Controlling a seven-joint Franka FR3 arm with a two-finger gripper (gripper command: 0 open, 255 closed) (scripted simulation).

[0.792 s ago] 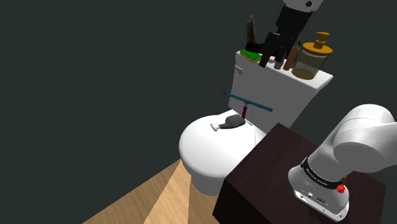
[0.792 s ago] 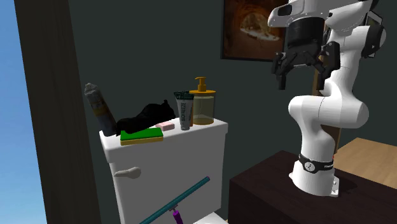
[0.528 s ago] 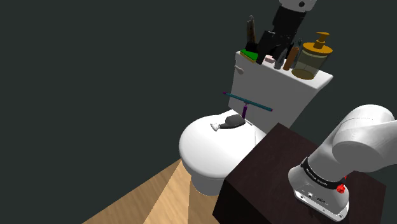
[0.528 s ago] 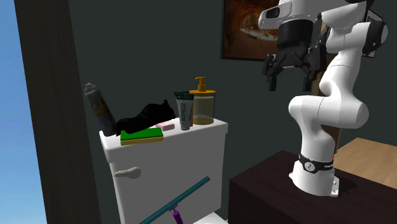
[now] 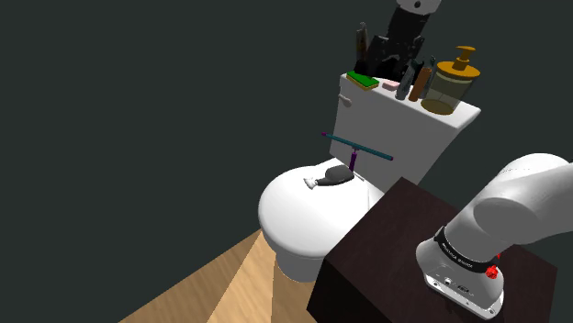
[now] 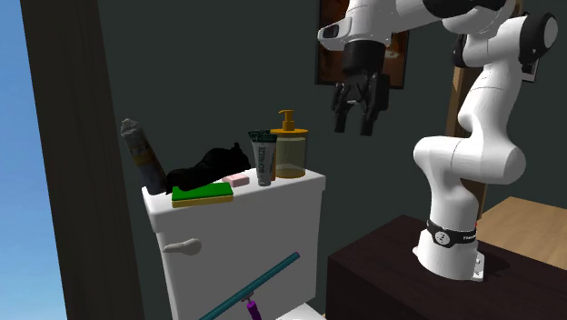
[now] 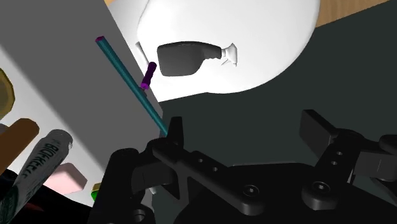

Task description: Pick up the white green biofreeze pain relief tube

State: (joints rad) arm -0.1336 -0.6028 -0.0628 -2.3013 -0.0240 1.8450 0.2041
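Shoulder view — catches the gripper high above the toilet tank lid, jaws spread on nothing. Places the grey biofreeze tube upright near the lid's middle, crowded between a pink soap bar and a brown stick, with the amber soap dispenser at the lid's end. Judged risky for that crowding: could clip a neighbour on the way down and topple the tube.

Second exterior view — sets the gripper above the lid and off toward the view's right, well apart from the tube. Shows the tube standing just beside the dispenser. Likely to tip at the first touch from a single finger, being tall and narrow.

Wrist view — looks between parted fingers at nothing graspable. Finds the lettered tube out beyond one finger, beside the brown stick, not between the jaws. Would catch only air if shut now.
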